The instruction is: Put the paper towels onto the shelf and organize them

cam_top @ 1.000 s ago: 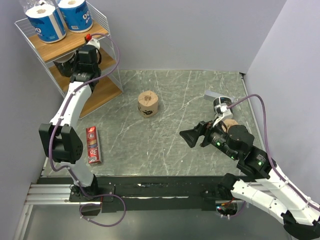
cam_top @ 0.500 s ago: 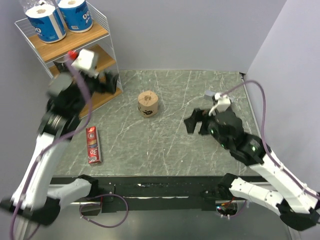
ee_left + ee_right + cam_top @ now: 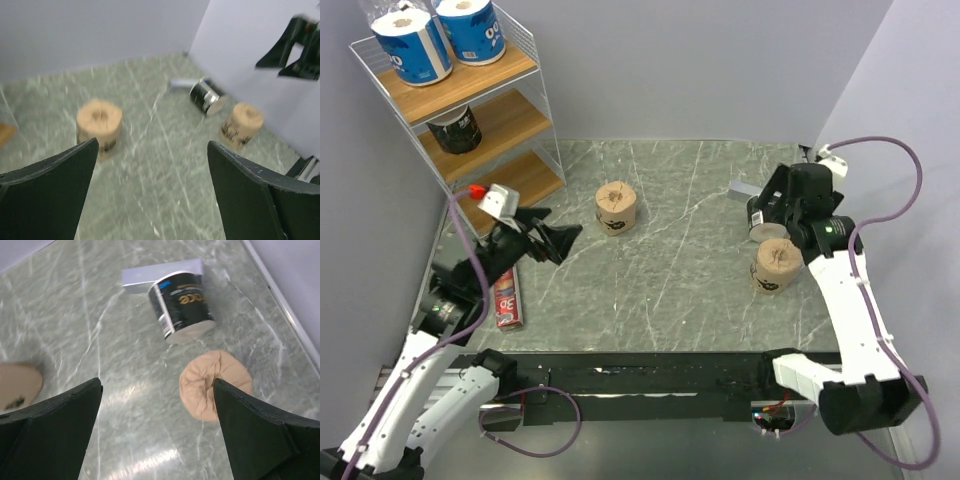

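Paper-towel roll (image 3: 182,305), black-wrapped, lies on its side at the upper middle of the right wrist view. Its core end faces down-frame toward the right gripper (image 3: 157,382), whose jaws gape empty. The left gripper (image 3: 152,142), likewise spread, is well apart from it.

On the marbled table (image 3: 660,280) a flat red box (image 3: 507,291) lies at left, a grey block (image 3: 740,188) far right.

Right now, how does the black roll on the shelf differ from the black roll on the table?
The black roll on the shelf stands upright, on the middle board. The black roll on the table lies on its side, next to a grey block. Both have black wrappers.
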{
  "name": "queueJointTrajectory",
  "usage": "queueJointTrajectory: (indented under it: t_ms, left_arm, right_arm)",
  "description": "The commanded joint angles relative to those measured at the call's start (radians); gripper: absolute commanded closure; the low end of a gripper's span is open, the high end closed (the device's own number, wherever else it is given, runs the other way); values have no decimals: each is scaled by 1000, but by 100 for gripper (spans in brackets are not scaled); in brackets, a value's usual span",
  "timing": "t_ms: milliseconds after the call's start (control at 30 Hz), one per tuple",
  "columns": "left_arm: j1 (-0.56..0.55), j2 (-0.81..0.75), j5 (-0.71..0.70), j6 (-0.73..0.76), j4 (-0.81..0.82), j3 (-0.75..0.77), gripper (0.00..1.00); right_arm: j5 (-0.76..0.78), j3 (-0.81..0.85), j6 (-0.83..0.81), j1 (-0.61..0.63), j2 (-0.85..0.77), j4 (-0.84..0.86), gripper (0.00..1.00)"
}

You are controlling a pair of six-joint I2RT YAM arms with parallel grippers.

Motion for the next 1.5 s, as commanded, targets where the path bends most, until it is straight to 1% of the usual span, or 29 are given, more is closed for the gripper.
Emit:
queueJointTrajectory:
  t_ms: [0,33,67,100,133,200,267,333,367,400,433,500,533,600,667,800,833,900,967,1067,1133,1167,1233,1267,1333,1400,1433,1467]
  left_arm:
    - [-7,-14,-78,-37,58,-100,4]
    - [-10,-4,-121,-28,20,-83,4]
    - [-31,-1,-146,-15,-28,-68,3]
    - [-42,-4,-167,-3,-33,-72,3]
    - [-49,-10,-184,2,-33,-81,3]
    - [-59,-30,-212,5,-34,-103,4]
    - [-75,-30,-238,14,-44,-104,3]
    - [-97,-26,-253,41,-71,-86,3]
    - [-118,-29,-288,48,-74,-85,4]
    - [-126,-43,-324,54,-68,-94,4]
    - [-131,-50,-336,57,-67,-97,3]
    - [-143,-64,-367,61,-64,-103,4]
    - [-146,-66,-373,65,-62,-104,3]
    - [-154,-66,-384,68,-60,-111,3]
    - [-155,-61,-385,69,-62,-108,4]
    - [-155,-55,-390,71,-59,-111,4]
    - [-157,-52,-392,71,-59,-111,4]
    - [-155,-49,-395,71,-59,-111,4]
    - [-155,-46,-392,71,-57,-112,4]
    - [-155,-47,-396,69,-57,-115,4]
    - [-155,-50,-427,65,-59,-115,4]
    - [-157,-55,-437,63,-60,-114,3]
    - [-157,-57,-450,63,-60,-117,4]
    - [-155,-57,-451,63,-59,-118,4]
    - [-155,-57,-450,65,-57,-120,4]
    - [-155,-58,-451,63,-57,-120,3]
    - [-155,-58,-451,60,-59,-118,4]
    - [-155,-64,-448,57,-57,-120,4]
  right_arm:
    - [-141,-135,67,-150,45,223,0]
    - [-220,-216,92,-206,48,282,1]
    - [-247,-242,107,-233,71,340,1]
    - [-255,-263,115,-274,91,412,2]
    - [-256,-275,124,-288,115,435,2]
    - [-291,-263,103,-314,207,455,2]
    - [-310,-211,77,-342,307,425,2]
    - [-315,-183,48,-345,350,414,2]
    - [-328,-187,44,-345,367,435,2]
    - [-372,-215,40,-345,366,461,2]
    - [-376,-224,37,-342,367,518,2]
    - [-445,-246,46,-346,367,557,1]
    - [-466,-247,46,-346,367,596,1]
    - [-500,-250,43,-345,373,624,1]
    - [-494,-244,47,-346,386,626,1]
    - [-462,-214,165,-345,402,545,1]
    - [-453,-226,193,-345,384,545,2]
    - [-447,-284,259,-345,361,606,2]
    - [-421,-301,284,-345,346,623,3]
    - [-384,-267,239,-345,359,603,4]
    - [-381,-194,190,-345,382,523,4]
    - [-350,-141,164,-345,387,496,4]
    - [-341,-100,140,-340,393,410,4]
    - [-316,-65,121,-337,389,375,4]
    - [-264,-42,112,-333,369,261,4]
    - [-212,-19,109,-333,347,187,4]
    - [-189,-4,104,-336,340,97,4]
    - [-158,19,101,-334,333,62,5]
